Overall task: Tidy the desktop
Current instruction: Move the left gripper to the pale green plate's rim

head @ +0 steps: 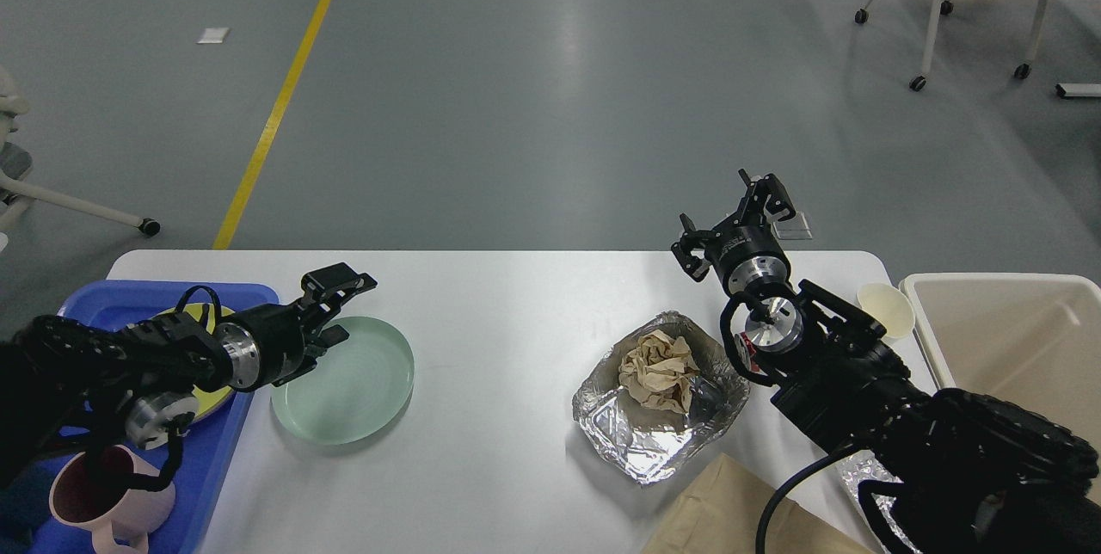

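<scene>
The white desktop (pixel 507 296) fills the lower view. A pale green plate (pixel 353 386) lies on it just right of the blue tray (pixel 86 300). My left gripper (pixel 340 306) is open, well above the table, over the plate's far left rim in the view. A foil tray (pixel 645 442) holding a crumpled brown paper ball (pixel 658 369) sits right of centre. My right gripper (pixel 731 223) is open and empty, raised over the table's far edge, behind the foil tray.
The blue tray holds a yellow plate (pixel 206 317), mostly hidden by my left arm, and a pink mug (pixel 103 507). A cream bin (pixel 1015 330) stands at the right with a paper cup (pixel 886 309) beside it. A brown paper bag (pixel 731 515) lies at the front edge.
</scene>
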Robot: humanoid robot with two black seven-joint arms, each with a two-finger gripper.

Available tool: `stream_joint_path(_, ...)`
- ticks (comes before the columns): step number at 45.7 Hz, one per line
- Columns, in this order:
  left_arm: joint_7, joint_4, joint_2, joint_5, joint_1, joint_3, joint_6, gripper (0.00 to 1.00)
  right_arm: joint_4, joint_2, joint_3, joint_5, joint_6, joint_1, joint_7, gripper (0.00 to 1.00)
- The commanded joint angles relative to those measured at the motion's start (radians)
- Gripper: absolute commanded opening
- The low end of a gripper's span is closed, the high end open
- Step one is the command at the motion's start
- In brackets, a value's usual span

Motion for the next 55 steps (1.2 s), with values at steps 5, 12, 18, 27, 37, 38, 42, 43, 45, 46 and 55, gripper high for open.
stream_joint_path(5, 0.001, 0.022, -0.027, -0.001, 0.103, -0.015, 0.021, 0.88, 0.000, 0.000, 0.000, 0.000, 0.000, 0.000, 0.000, 1.00)
stream_joint_path(12, 0.002, 0.016, -0.008, 0.002, 0.123, -0.001, 0.016, 0.88, 0.000, 0.000, 0.000, 0.000, 0.000, 0.000, 0.000, 1.00)
stream_joint_path(18, 0.025, 0.008, 0.025, 0.005, 0.114, 0.054, -0.002, 0.88, 0.000, 0.000, 0.000, 0.000, 0.000, 0.000, 0.000, 1.00)
stream_joint_path(27, 0.175, -0.020, 0.091, 0.011, 0.001, 0.179, -0.226, 0.88, 0.000, 0.000, 0.000, 0.000, 0.000, 0.000, 0.000, 1.00)
stream_joint_path(37, 0.225, -0.018, 0.111, 0.008, -0.062, 0.226, -0.367, 0.88, 0.000, 0.000, 0.000, 0.000, 0.000, 0.000, 0.000, 1.00)
stream_joint_path(38, 0.225, -0.017, 0.110, 0.007, -0.059, 0.226, -0.362, 0.88, 0.000, 0.000, 0.000, 0.000, 0.000, 0.000, 0.000, 1.00)
stream_joint_path(42, 0.225, -0.008, 0.102, 0.004, -0.049, 0.225, -0.317, 0.88, 0.000, 0.000, 0.000, 0.000, 0.000, 0.000, 0.000, 1.00)
stream_joint_path(43, 0.225, -0.007, 0.101, 0.004, -0.047, 0.225, -0.298, 0.88, 0.000, 0.000, 0.000, 0.000, 0.000, 0.000, 0.000, 1.00)
stream_joint_path(45, 0.225, -0.007, 0.098, 0.002, -0.039, 0.223, -0.258, 0.88, 0.000, -0.001, 0.000, 0.000, 0.000, 0.000, 0.000, 1.00)
stream_joint_path(46, 0.226, -0.007, 0.096, 0.002, -0.036, 0.223, -0.238, 0.88, 0.000, 0.000, 0.000, 0.000, 0.001, 0.000, 0.000, 1.00)
stream_joint_path(55, 0.225, 0.032, 0.070, 0.000, -0.003, 0.202, -0.114, 0.94, 0.000, 0.000, 0.000, 0.000, 0.000, 0.000, 0.000, 1.00)
